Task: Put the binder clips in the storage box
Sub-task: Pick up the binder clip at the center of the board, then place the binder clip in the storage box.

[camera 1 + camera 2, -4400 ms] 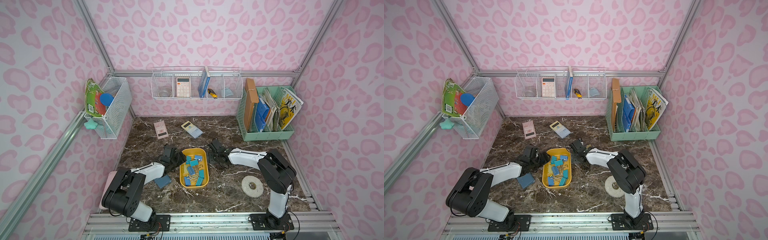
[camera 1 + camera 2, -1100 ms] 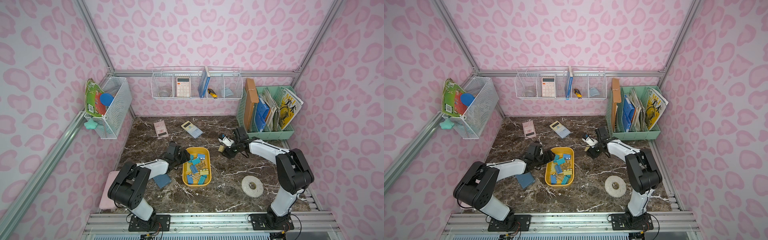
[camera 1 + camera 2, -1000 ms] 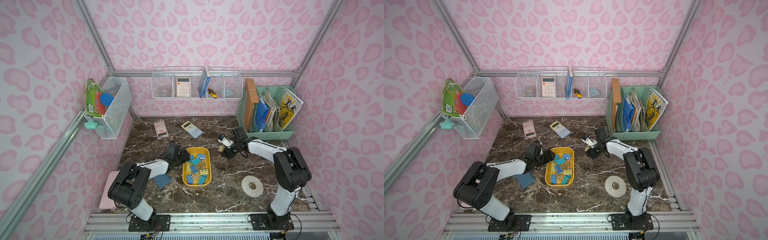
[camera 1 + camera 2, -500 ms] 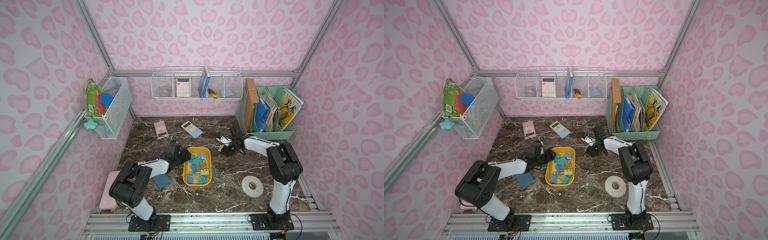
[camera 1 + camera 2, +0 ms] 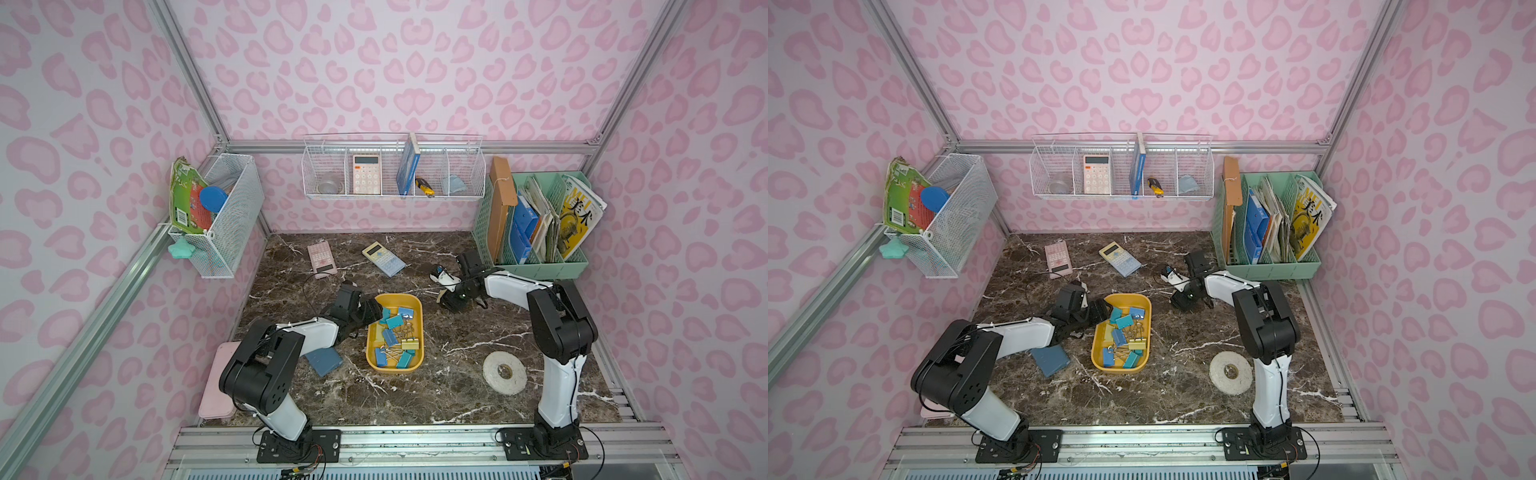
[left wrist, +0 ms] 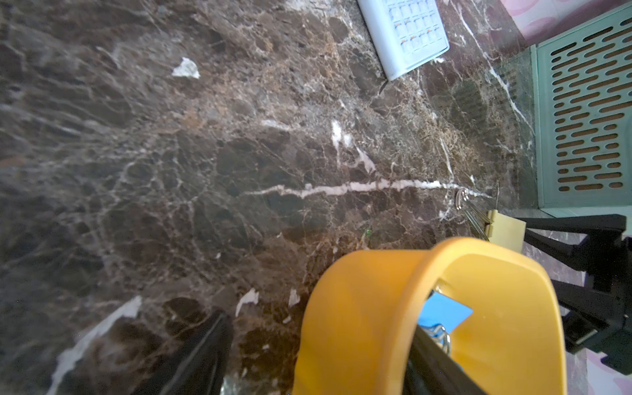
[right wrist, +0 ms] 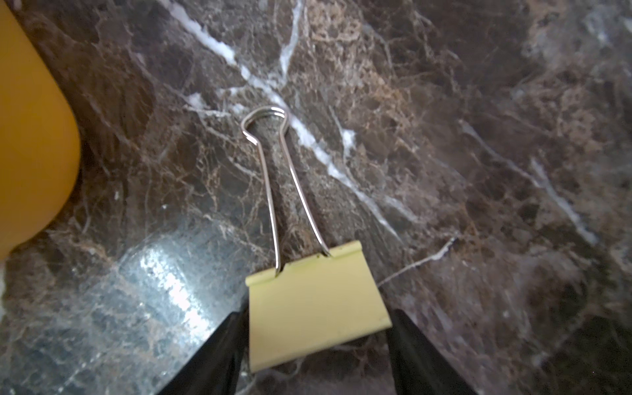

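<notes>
A pile of binder clips (image 5: 392, 322) in blue, teal and pale yellow is contained in the storage box (image 5: 398, 296), which is set near the middle of the worktop (image 5: 415, 395). One pale yellow clip (image 7: 307, 301) lies flat on the worktop, just right of the box's far end.

In both top views this clip is almost wholly covered by the right claw (image 5: 446, 300). In the left wrist view it is partly cut off by the box rim. Only one corner of the box is shown in the right wrist view.

The fingers (image 7: 219, 349) of the right claw are placed on either side of the pale yellow clip, close against two of its edges. Whether the clip is clamped cannot be determined.

The left claw (image 6: 318, 321) is held apart across the box's far-left wall. One finger is inside the box and the other is outside, with bare worktop seen between the outer finger and the wall.
</notes>
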Controlling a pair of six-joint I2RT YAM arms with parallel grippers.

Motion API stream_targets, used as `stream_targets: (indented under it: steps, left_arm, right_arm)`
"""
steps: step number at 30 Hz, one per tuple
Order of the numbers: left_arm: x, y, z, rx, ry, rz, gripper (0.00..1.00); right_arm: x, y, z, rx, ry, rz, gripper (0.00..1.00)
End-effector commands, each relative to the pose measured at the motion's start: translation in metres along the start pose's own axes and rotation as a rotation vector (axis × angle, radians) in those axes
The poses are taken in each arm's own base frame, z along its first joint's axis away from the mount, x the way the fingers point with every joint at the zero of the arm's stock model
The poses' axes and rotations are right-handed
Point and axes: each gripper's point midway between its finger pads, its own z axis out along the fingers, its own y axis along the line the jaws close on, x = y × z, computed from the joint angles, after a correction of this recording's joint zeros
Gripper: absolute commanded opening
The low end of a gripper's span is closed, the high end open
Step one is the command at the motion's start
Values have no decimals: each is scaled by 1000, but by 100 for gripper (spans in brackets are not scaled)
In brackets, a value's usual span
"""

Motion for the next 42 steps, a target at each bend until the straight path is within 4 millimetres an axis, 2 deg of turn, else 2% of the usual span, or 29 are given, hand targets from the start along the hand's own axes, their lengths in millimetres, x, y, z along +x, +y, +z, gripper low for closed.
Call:
stream_targets:
  steps: [1, 6, 8, 9, 13, 17, 20, 23, 25, 31, 36, 42]
  left_arm:
    - [116, 88, -26, -354, 446, -99, 78]
    - [116, 89, -26, -355, 447, -100, 78]
    - [116, 88, -26, -354, 447, -98, 78]
    - [117, 89, -26, -354, 447, -99, 78]
    - [116, 88, -26, -353, 447, -99, 78]
    - [116, 89, -27, -355, 445, -102, 78]
    - [117, 88, -26, -351, 447, -110, 78]
    - [119, 87, -26, -346, 450, -117, 78]
    - [119, 87, -25, -349, 447, -117, 78]
    - [122, 83, -26, -349, 447, -120, 78]
    - [118, 80, -33, -345, 426, -136, 80]
    - [108, 73, -40, -342, 405, -137, 85]
  right_arm:
    - [-5, -1, 3, -4, -13, 6, 64]
    - [-5, 1, 5, -9, -20, 11, 46]
    - [-6, 1, 4, -8, -25, 18, 33]
    - [-6, 1, 3, -2, -28, 23, 30]
    - [-9, -1, -7, 26, -46, 46, 32]
    - [-19, -1, -33, 77, -86, 68, 30]
    - [-29, 9, -56, 102, -113, 58, 30]
    - [-41, 36, -76, 80, -146, 20, 30]
    - [-51, 66, -84, 4, -173, -11, 31]
    - [-71, 155, -85, -120, -224, -115, 33]
    - [-67, 191, -78, -168, -202, -139, 33]
    - [-62, 215, -74, -224, -195, -156, 33]
